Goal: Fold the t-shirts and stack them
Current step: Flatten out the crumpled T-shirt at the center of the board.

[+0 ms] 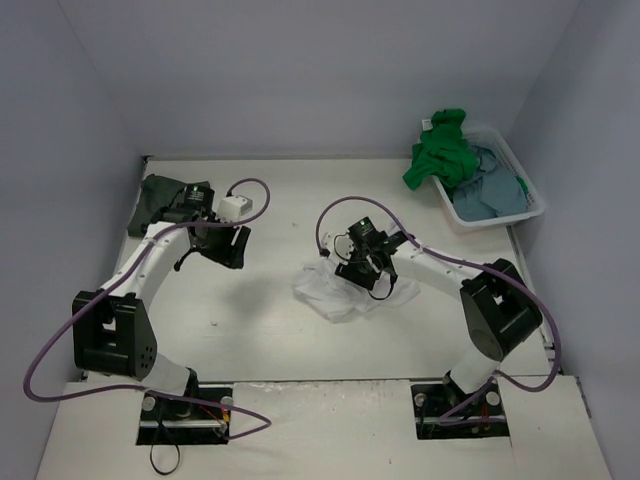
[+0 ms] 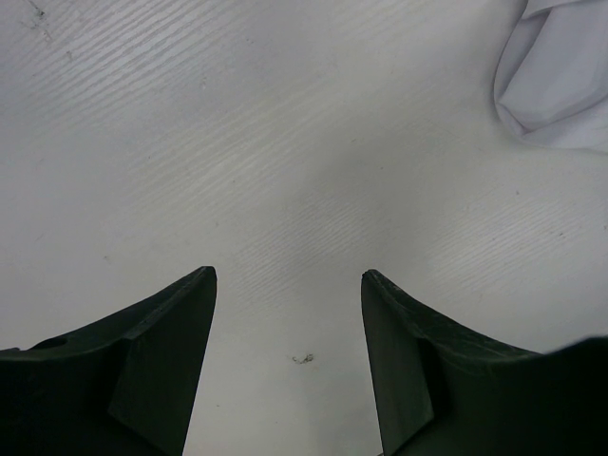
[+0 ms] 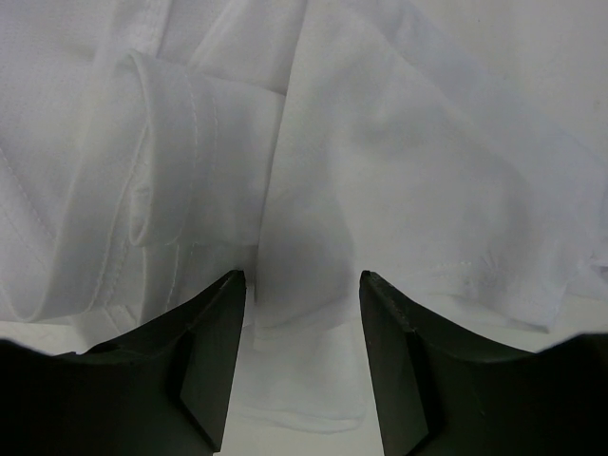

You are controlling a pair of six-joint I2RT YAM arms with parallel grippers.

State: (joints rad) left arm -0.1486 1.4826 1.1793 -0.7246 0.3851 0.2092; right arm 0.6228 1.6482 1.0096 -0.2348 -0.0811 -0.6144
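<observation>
A crumpled white t-shirt (image 1: 335,295) lies mid-table. My right gripper (image 1: 367,268) hovers just over it, open, jaws astride a fold of the cloth (image 3: 313,218) without holding it. My left gripper (image 1: 222,243) is open and empty over bare table (image 2: 285,190); a corner of the white shirt (image 2: 560,76) shows at the top right of the left wrist view. A dark grey t-shirt (image 1: 158,200) lies folded at the far left, behind the left arm. A bright green t-shirt (image 1: 440,155) and a dusty blue-grey t-shirt (image 1: 488,192) sit heaped in the basket.
The white slotted plastic basket (image 1: 532,192) stands at the far right corner. Grey walls close in the table on three sides. Purple cables loop off both arms.
</observation>
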